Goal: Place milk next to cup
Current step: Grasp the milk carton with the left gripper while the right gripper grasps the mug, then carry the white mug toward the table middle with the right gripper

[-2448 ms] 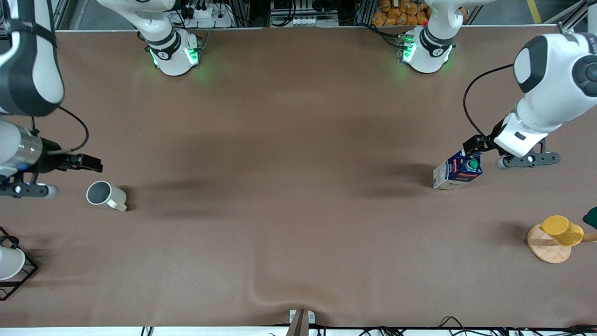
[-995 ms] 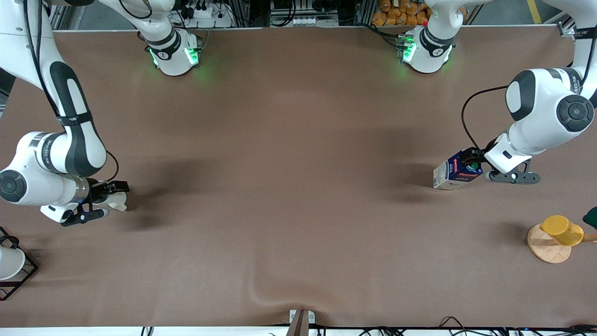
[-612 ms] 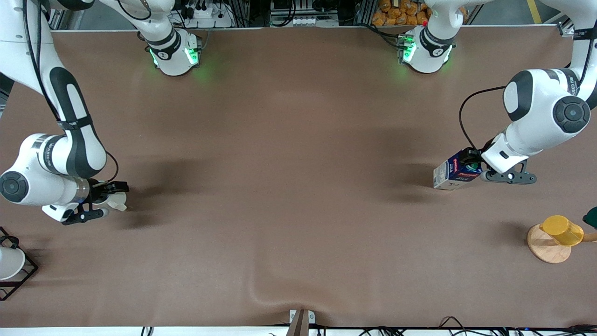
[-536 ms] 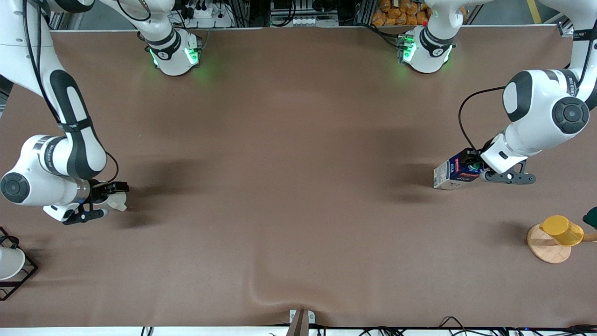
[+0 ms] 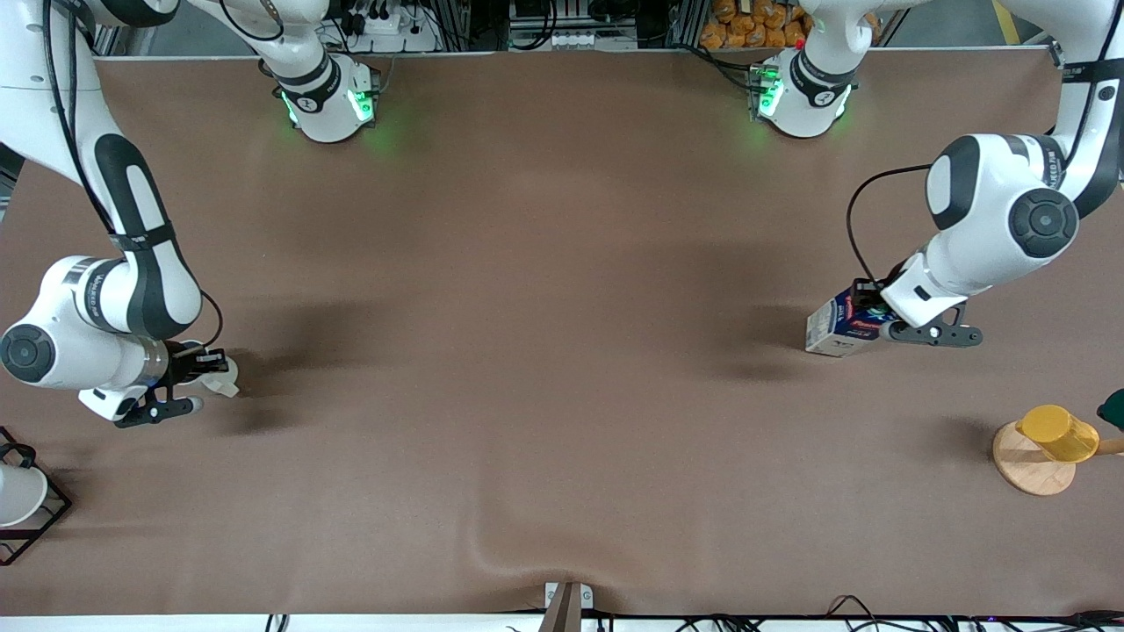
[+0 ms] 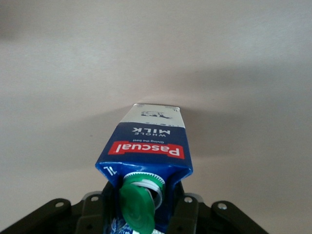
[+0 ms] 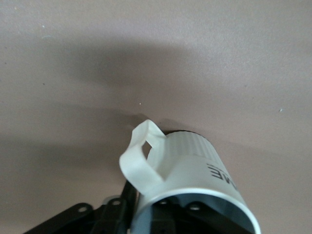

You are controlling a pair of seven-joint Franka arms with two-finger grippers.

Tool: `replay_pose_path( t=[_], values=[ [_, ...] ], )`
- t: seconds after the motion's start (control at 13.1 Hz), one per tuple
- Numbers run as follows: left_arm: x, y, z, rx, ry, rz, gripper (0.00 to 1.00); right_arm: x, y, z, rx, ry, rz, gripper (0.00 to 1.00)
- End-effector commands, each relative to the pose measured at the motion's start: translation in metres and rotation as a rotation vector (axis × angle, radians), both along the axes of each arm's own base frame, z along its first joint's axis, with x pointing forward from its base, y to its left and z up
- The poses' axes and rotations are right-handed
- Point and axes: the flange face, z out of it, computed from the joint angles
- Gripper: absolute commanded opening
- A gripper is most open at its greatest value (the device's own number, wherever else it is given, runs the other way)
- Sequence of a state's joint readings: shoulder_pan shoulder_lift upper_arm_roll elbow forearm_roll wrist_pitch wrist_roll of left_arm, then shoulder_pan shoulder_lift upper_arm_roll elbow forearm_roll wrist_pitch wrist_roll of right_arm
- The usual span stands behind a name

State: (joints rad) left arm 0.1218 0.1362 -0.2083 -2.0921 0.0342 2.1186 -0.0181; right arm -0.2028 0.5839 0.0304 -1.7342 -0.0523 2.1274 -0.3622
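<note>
A brown table (image 5: 562,351) fills the front view, its cloth rippled into a small ridge at the edge nearest the front camera. Along the top edge stand metal framing, cables and a bin of orange items (image 5: 755,22).

Two arms work here, one at each end. The left end effector (image 5: 869,303) is pressed onto the gabled top of the one milk (image 5: 834,326), which stands toward the left arm's end of the table; the left wrist view shows its fingers (image 6: 187,214) clamped on either side of the green cap. The right end effector (image 5: 206,367) grips the rim of the cup (image 5: 219,379), toward the right arm's end of the table; in the right wrist view the cup (image 7: 187,187) appears tilted, handle out to one side, with a finger at its rim. Milk and cup are well apart.

Among the cups are the beige one, a yellow cup (image 5: 1058,433) on a round wooden stand (image 5: 1032,470) nearer the front camera than the milk, and a white cup (image 5: 18,493) in a black wire rack (image 5: 39,522).
</note>
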Motion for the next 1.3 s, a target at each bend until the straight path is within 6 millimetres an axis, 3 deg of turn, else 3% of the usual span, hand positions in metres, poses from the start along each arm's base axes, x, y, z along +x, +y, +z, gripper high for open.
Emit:
replay_pose_path(
  t=[0.0,0.23,0.46,0.61,0.69,0.84,0.99,1.22],
  values=[
    [0.011,-0.025,0.032,0.007,0.008,0.025,0.39,0.010,0.005,0.028,-0.009,-0.035,0.013,0.00],
    [0.017,-0.067,0.063,0.000,-0.022,0.011,0.40,0.027,0.034,0.065,-0.013,-0.102,0.065,0.00],
    [0.020,-0.081,0.102,0.014,0.012,0.026,0.40,0.049,0.105,0.084,-0.002,-0.156,0.144,0.00],
    [0.023,-0.082,0.134,0.016,0.016,0.024,0.40,0.060,0.153,0.079,0.002,-0.174,0.195,0.00],
    [0.025,-0.083,0.145,0.012,0.006,0.023,0.41,0.065,0.181,0.078,0.004,-0.183,0.204,0.00],
    [0.029,-0.089,0.157,0.003,-0.012,0.016,0.42,0.067,0.264,0.079,0.005,-0.204,0.202,0.00],
    [0.034,-0.093,0.164,-0.006,-0.028,0.010,0.44,0.056,0.336,0.074,0.006,-0.214,0.156,0.00],
    [0.034,-0.089,0.167,-0.005,-0.031,0.017,0.44,0.038,0.421,0.061,0.045,-0.219,0.204,0.00]
  ],
)
